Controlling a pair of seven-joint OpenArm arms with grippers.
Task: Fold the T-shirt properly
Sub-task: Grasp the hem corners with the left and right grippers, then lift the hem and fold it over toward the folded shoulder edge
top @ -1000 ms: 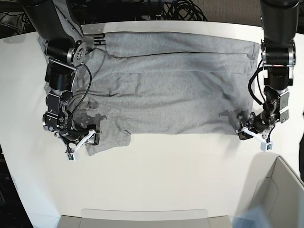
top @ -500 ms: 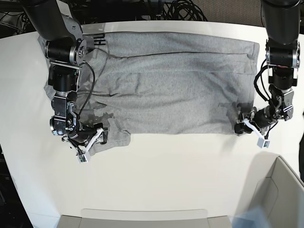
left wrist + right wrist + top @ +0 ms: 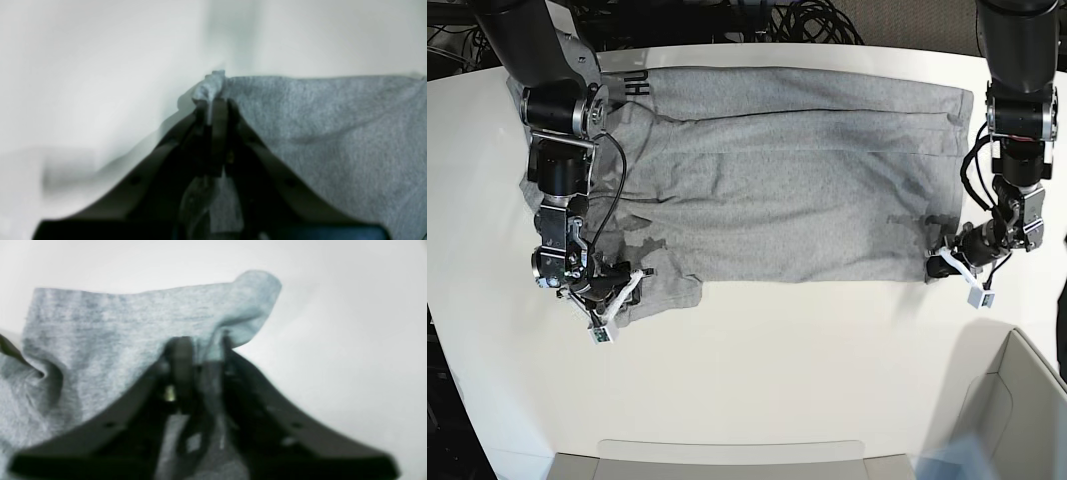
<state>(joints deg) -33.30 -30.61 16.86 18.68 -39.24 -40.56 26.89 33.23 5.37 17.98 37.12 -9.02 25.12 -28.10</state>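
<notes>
The heather-grey T-shirt point(image 3: 777, 190) lies spread across the white table point(image 3: 777, 360), with dark lettering point(image 3: 635, 85) showing at its far left. In the base view my left gripper point(image 3: 937, 266) sits at the shirt's near right corner. The left wrist view shows that gripper point(image 3: 213, 100) shut on a bunched corner of the T-shirt point(image 3: 333, 133). My right gripper point(image 3: 630, 283) is at the near left corner. In the right wrist view its fingers point(image 3: 181, 350) are still closing on a fold of the T-shirt point(image 3: 116, 333), and a flap curls up past them.
A pale open box point(image 3: 1017, 400) stands at the near right corner of the table. A flat tray edge point(image 3: 727, 455) runs along the near side. Black cables point(image 3: 812, 20) lie beyond the far edge.
Both grippers stood open at the shirt's near corners a second ago; the left has now closed on the fabric, and the right is still closing. The right gripper also edged a little further onto its corner.
</notes>
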